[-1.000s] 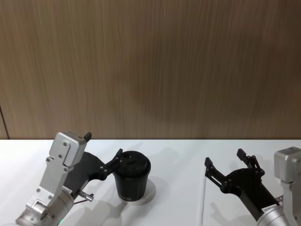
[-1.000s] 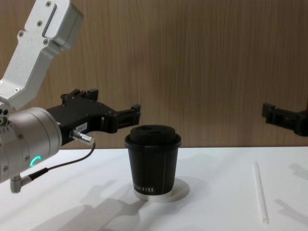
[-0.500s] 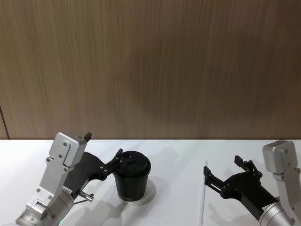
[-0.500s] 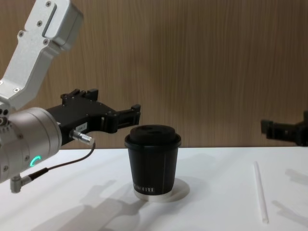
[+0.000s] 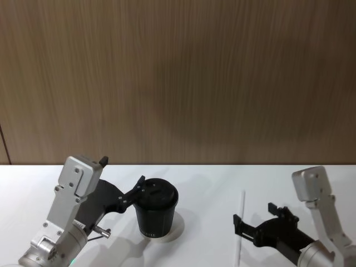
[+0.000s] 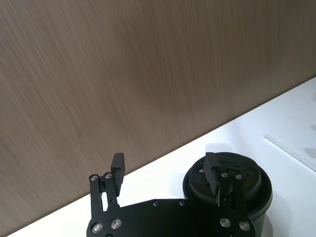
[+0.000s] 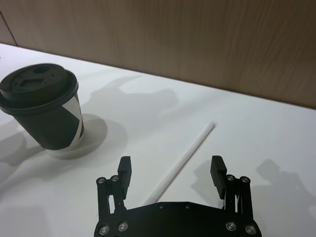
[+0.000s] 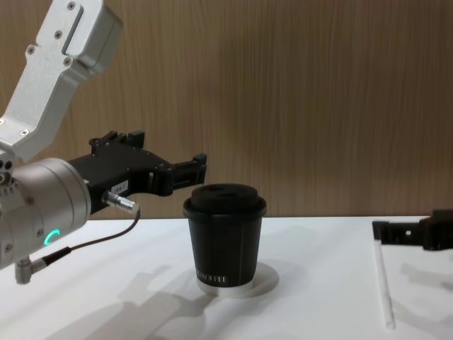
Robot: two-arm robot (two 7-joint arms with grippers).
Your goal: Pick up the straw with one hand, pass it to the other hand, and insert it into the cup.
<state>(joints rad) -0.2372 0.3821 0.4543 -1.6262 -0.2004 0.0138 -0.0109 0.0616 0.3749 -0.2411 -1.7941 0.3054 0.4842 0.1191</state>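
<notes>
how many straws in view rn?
1. The thin white plastic straw lies flat on the white table, right of the black lidded paper cup, with the right claw open over it. No other seems hidden.

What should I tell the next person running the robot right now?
Left gripper: open, empty, beside the cup at lid height.
Right gripper: open, low over the straw, a finger on each side, not gripping.
Straw: flat on the table, to the cup's right.
Cup: upright, lid on, standing on the table.
Done: nothing picked up yet.
To do: grip the straw, lift, pass it to the other gripper, push it into the cup.
</notes>
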